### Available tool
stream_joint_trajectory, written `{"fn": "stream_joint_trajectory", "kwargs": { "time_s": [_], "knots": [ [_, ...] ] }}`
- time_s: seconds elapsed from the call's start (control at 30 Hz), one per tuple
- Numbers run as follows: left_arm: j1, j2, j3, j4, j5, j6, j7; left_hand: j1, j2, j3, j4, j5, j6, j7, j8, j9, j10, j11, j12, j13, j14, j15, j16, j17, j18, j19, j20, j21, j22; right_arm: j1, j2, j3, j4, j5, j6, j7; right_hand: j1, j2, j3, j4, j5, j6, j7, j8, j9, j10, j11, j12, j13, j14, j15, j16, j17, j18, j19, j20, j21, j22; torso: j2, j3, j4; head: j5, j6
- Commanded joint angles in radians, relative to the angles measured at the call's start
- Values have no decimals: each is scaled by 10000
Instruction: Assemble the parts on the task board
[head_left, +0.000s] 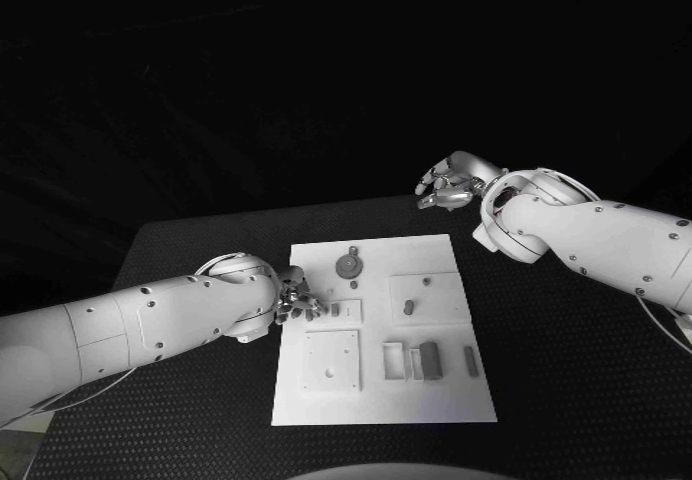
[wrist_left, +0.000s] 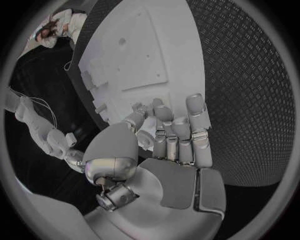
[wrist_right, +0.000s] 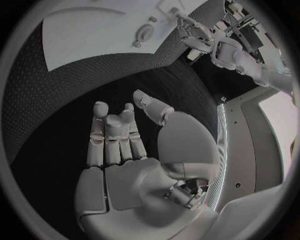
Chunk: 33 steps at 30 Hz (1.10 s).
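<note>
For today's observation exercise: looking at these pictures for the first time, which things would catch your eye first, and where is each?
The white task board stands out against the black table, lying in its middle with small parts on it. The left hand sits at the board's left edge, fingers at the parts there. The right hand hangs beyond the board's far right corner, holding nothing.
</note>
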Motion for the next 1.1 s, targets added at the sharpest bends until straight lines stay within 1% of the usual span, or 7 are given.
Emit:
{"fn": "stream_joint_trajectory", "kwargs": {
  "time_s": [0.03,0.27,0.73,0.83,0.9,1.0,1.1],
  "knots": [
    [-4,30,1,15,73,183,36,-119,5,-54,2,-52,-6,24,-38,-14,-1,20,-12,9,10,-8,-10,14,100,-23,-19,8,183,-3,-5,6,18,-13,97,64,-19,48,-42,-23,-51,2,84,-50,-9,-10,24,-33,8,-69,-6,69,-12,65,-75,19,-30,155,0,0,-3,-10,-4],
    [-4,28,1,-23,79,149,29,-260,-122,-178,87,-51,10,12,-50,-23,5,8,-21,13,16,-21,-18,21,113,-27,-25,4,175,-3,-13,6,19,-15,103,56,-17,41,-42,-25,-51,-5,86,-54,-11,-12,25,-34,8,-72,-6,70,-16,65,-77,19,-31,155,1,0,1,-12,-3],
    [-5,10,4,-105,79,-13,70,-338,-129,-228,170,-51,22,3,-59,-29,14,-3,-27,17,24,-34,-27,27,125,-23,-29,1,168,-3,-16,6,11,-15,121,58,-13,40,-40,-23,-50,-15,88,-58,-15,-15,28,-36,8,-76,-4,74,-25,65,-79,20,-33,154,3,-2,-1,-29,-2],
    [-5,32,4,-105,79,-33,87,-555,-384,-365,333,-52,35,-5,-67,-35,21,-10,-35,20,33,-42,-34,33,131,-25,-28,-7,160,-3,-15,6,7,-19,118,54,-12,40,-40,-24,-50,-16,89,-59,-16,-15,28,-36,8,-77,-4,75,-26,65,-79,20,-33,154,3,-3,0,-32,0],
    [-5,39,5,-104,79,-55,98,-710,-394,-628,354,-46,29,-12,-79,-33,14,-18,-45,26,28,-50,-39,43,153,-46,-39,-17,161,-4,-11,6,9,-19,123,57,-11,41,-39,-23,-50,-17,89,-59,-16,-15,28,-37,8,-78,-4,76,-28,65,-79,20,-33,154,2,-4,1,-34,5],
    [-5,31,8,-108,121,-128,143,-834,-490,-831,386,-48,31,-20,-86,-33,11,-26,-53,31,21,-59,-49,48,166,-65,-39,-30,157,-4,-10,6,6,-19,126,57,-9,41,-38,-24,-49,-17,89,-59,-16,-15,28,-37,8,-78,-3,76,-29,65,-80,20,-33,154,1,-3,-2,-33,6],
    [-6,11,14,-138,390,-185,209,-1057,-741,-1078,499,-51,24,-27,-101,-37,2,-33,-66,34,11,-68,-61,53,182,-86,-40,-53,145,-5,-7,6,-3,-19,150,65,-8,41,-38,-24,-49,-18,89,-59,-17,-16,29,-37,8,-79,-3,77,-31,65,-80,20,-33,154,1,0,-7,-36,1]
  ]
}}
